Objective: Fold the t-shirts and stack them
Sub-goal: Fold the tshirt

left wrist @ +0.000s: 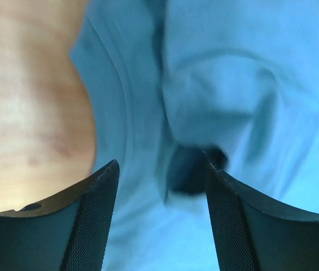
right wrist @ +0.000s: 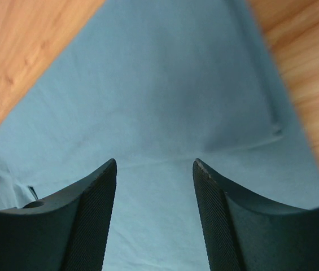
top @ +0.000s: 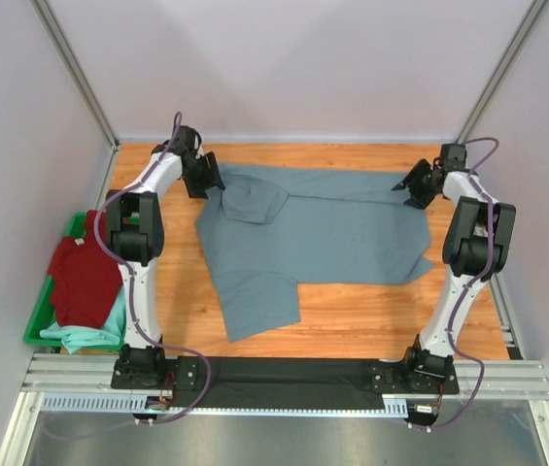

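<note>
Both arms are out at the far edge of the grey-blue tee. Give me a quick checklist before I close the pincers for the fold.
1. The left pincer open, fabric beneath it: ok.
2. The right pincer open, fabric beneath it: ok.
3. The grey-blue tee lying flat: not ok, a flap is doubled over beside the left pincer.
4. Fingertips touching the cloth: cannot tell.
5. The red tee and mint tee out of the way in the green bin: ok.
</note>
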Tool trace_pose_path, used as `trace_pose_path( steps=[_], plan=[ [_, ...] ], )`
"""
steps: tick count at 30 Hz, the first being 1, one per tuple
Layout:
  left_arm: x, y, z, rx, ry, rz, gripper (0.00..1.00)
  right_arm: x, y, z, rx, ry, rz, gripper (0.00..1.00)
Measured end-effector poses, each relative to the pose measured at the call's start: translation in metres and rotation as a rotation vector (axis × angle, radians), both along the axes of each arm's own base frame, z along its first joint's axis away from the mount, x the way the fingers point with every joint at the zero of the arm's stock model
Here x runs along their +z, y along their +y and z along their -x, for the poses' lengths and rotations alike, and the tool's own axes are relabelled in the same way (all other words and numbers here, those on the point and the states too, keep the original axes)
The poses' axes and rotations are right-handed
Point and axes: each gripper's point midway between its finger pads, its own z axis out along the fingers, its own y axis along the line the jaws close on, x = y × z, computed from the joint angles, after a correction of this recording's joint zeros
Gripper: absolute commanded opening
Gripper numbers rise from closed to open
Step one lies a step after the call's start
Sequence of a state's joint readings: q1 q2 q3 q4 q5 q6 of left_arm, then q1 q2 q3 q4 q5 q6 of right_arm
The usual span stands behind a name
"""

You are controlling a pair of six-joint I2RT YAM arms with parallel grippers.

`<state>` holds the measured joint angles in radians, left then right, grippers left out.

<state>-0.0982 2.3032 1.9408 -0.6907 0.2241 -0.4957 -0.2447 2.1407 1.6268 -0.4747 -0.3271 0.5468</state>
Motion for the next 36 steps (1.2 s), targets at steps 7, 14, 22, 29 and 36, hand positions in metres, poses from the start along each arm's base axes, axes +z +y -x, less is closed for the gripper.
trace_pose_path(
  steps=[7, 14, 22, 29, 36],
  plan=[
    [0.053, -0.018, 0.014, -0.116, -0.119, 0.075, 0.68, 0.007, 0.13, 0.018, 0.211, -0.003, -0.046, 0.65],
    [0.049, -0.031, 0.014, -0.189, -0.129, 0.14, 0.66, 0.033, 0.327, 0.048, 0.525, -0.102, -0.235, 0.53],
    [0.022, -0.036, 0.03, -0.205, -0.057, 0.174, 0.6, 0.001, 0.379, 0.06, 0.545, -0.028, -0.316, 0.27],
    [0.002, -0.039, 0.048, -0.212, 0.002, 0.204, 0.58, -0.016, 0.37, 0.066, 0.493, 0.022, -0.336, 0.18],
    [0.005, -0.043, 0.045, -0.22, -0.013, 0.232, 0.5, -0.021, 0.375, 0.074, 0.489, 0.043, -0.349, 0.25]
  ],
)
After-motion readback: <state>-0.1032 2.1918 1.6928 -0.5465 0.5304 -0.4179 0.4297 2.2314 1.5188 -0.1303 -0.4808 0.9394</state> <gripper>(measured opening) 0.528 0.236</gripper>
